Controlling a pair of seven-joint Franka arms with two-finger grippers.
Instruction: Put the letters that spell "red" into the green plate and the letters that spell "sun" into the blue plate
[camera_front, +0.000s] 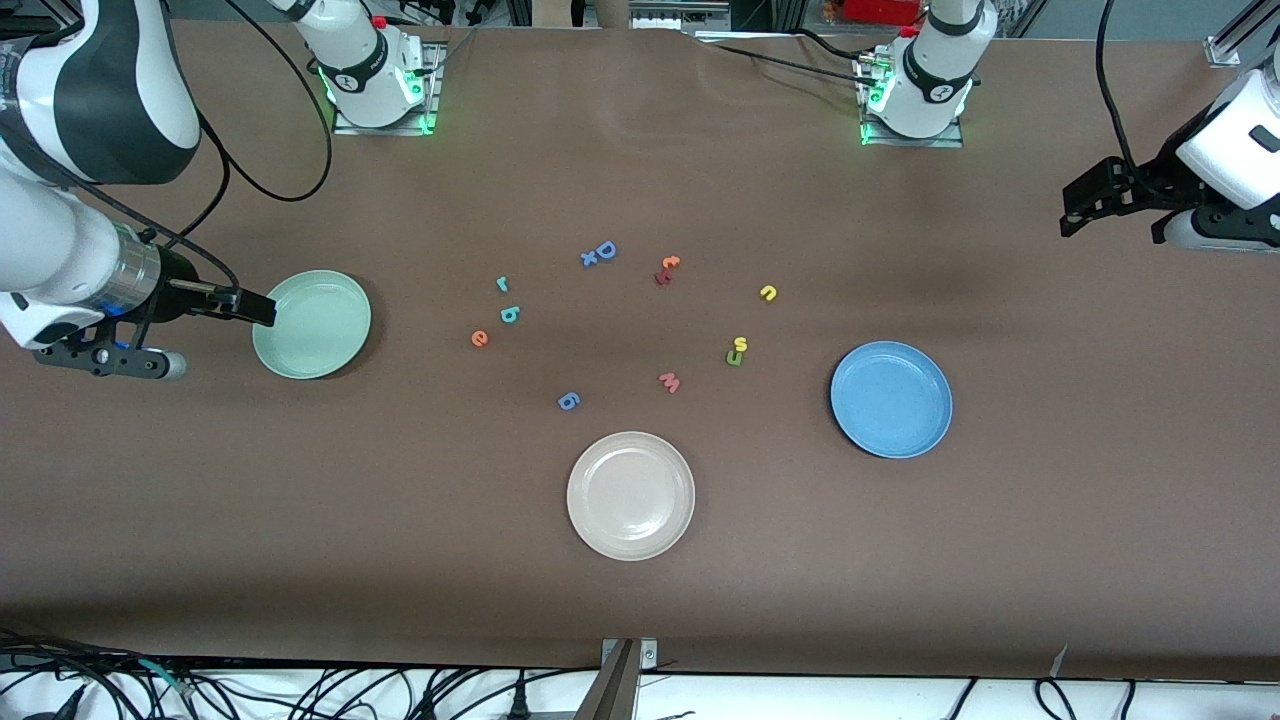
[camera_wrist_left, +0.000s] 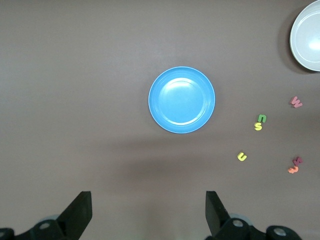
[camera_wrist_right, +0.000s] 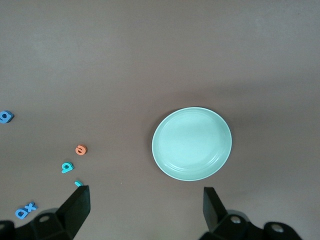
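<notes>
Brown counter (camera_front: 640, 620), all three plates bare, left claw (camera_wrist_left: 149, 212) and right claw (camera_wrist_right: 146, 210) wide, holding nothing.
Yellow "s" (camera_front: 740, 344) touches green "u" (camera_front: 735, 358) near blue plate (camera_front: 891, 399): one pinch might drag both.

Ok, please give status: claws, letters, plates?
Left claw and right claw open, holding nothing. Green plate, white plate and blue plate bare. All letters on table; u touches s.

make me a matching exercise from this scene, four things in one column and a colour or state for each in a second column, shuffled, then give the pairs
Things
1. the "e"
2. the "w"
3. plate nearest the front camera
4. left hand

Colour or state
A. cream-white
B. open, holding nothing
C. orange
D. pink

Pairs: 1-C, 2-D, 3-A, 4-B
</notes>
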